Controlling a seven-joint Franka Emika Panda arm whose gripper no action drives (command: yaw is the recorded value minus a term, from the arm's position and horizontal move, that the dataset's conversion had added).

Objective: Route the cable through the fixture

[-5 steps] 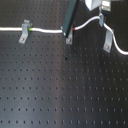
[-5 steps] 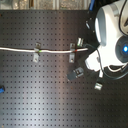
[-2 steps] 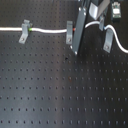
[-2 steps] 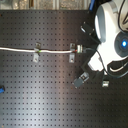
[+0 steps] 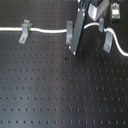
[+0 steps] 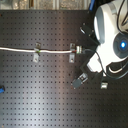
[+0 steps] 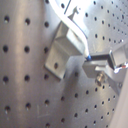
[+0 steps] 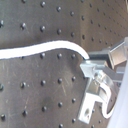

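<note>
A black perforated table (image 5: 60, 95) lies mostly bare toward the first exterior view's bottom. Near its far edge the white cable (image 5: 47, 31) runs through a metal clip (image 5: 24, 33) and a second clip (image 5: 70, 36), then passes behind the arm and curves past a third clip (image 5: 108, 41). The end effector (image 8: 92, 65) pinches the cable between narrow fingers in the second wrist view. Only the second exterior view shows a small blue object (image 6: 2, 90) at the second exterior view's left edge.
</note>
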